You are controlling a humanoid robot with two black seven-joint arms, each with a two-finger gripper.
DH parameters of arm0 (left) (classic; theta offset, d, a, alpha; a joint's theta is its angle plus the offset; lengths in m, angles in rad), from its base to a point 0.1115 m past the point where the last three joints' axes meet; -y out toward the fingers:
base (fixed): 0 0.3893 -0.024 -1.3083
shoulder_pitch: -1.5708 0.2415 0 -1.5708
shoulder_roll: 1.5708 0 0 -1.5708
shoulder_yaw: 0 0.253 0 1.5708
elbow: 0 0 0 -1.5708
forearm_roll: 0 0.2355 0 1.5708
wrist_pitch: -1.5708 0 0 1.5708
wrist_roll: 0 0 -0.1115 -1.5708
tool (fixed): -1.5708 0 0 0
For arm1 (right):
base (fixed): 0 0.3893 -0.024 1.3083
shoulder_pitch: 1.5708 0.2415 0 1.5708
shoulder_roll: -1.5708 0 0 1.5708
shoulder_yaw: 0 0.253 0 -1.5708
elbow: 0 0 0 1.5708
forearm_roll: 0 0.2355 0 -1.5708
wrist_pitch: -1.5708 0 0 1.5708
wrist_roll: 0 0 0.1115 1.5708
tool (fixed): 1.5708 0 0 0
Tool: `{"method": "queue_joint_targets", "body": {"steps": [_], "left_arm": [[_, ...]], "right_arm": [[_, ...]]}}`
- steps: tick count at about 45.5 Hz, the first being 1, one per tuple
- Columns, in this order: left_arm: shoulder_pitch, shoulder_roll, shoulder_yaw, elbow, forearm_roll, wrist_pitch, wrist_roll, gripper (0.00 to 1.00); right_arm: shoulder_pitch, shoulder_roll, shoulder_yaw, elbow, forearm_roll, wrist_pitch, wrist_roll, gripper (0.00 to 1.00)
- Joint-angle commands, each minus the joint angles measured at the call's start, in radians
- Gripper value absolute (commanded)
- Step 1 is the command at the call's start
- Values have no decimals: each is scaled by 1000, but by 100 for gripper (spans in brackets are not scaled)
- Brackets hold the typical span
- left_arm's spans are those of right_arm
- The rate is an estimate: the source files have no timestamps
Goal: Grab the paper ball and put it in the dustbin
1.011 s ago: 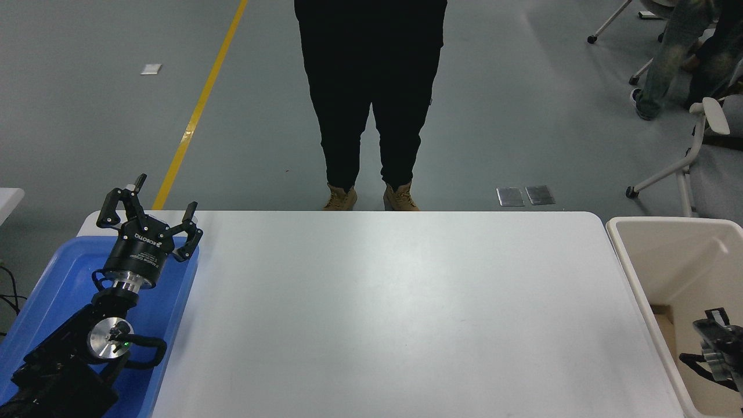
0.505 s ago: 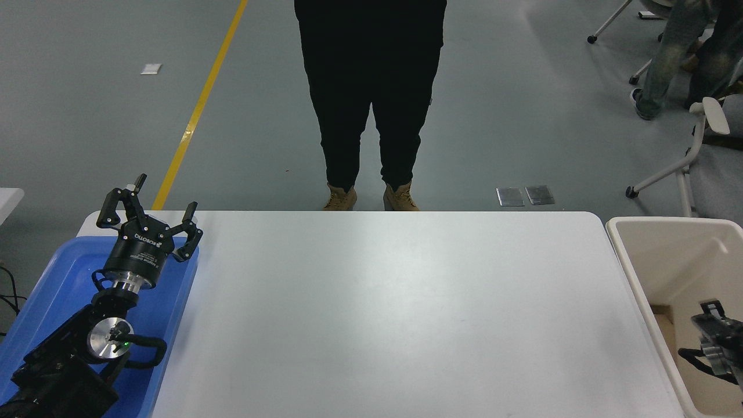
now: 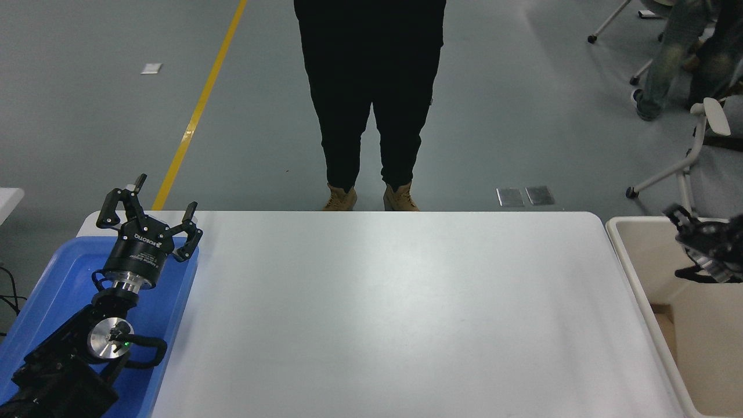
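A: Left side?
B: Left gripper [image 3: 150, 215] over the blue tray [image 3: 52, 284], fingers spread wide, nothing held. Bench [image 3: 395, 313] mid-frame.
A: Right?
B: Right gripper [image 3: 693, 235] blurred over the dustbin [image 3: 638, 273]; can't tell its state. Paper ball not visible.

Black arms, silver wrist joint [image 3: 109, 338]

A single head view is provided, mounted high at the 6 o'clock side of the bench [image 3: 395, 313] and directed forward and down toward 12 o'clock. The benchtop except its near edge, and the floor beyond, are covered.
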Motion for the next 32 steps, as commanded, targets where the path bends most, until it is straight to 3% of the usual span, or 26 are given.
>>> {"method": "queue_joint_targets", "body": {"steps": [1,9,24,32], "left_arm": [[0,0,0,0,0,-1,1,98],[0,0,0,0,0,0,1,98],[0,0,0,0,0,0,1,98],[0,1,0,0,0,0,1,98]], "right_arm": [[154,32,-86,123,-8,15,0,100],[216,41,-91,239,-15,30,-1,100],[558,-70,-227,687,-58,105,-7,100],[775,-133,-299,934,-57,220,-7,100]]}}
